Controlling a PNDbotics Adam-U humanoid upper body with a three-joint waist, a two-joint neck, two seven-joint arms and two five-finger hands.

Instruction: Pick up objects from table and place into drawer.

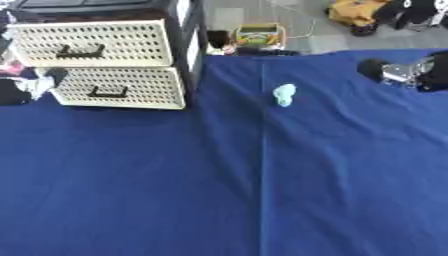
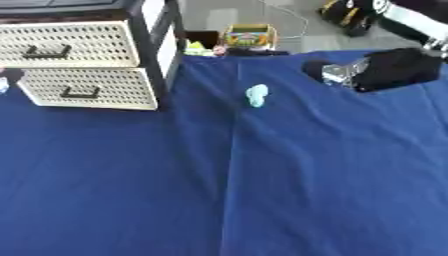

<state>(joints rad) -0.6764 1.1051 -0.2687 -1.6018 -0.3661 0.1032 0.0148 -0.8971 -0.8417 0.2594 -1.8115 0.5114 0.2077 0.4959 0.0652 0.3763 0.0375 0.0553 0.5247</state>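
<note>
Near me the desk (image 1: 175,200) is bare blue cloth with a crease down the middle. Further out lies a small pale teal object (image 1: 284,94) — alone, untouched, well apart from both hands. My right hand (image 2: 394,67) hangs at the far right edge; can't tell if its fingers are apart or together. My left hand (image 1: 12,92) shows as a dark shape at the left edge beside the lower drawer (image 1: 118,88) — fingers unreadable too. The upper drawer (image 1: 92,43) sits above it; contents hidden. Task looks barely begun: pick and place both left.
</note>
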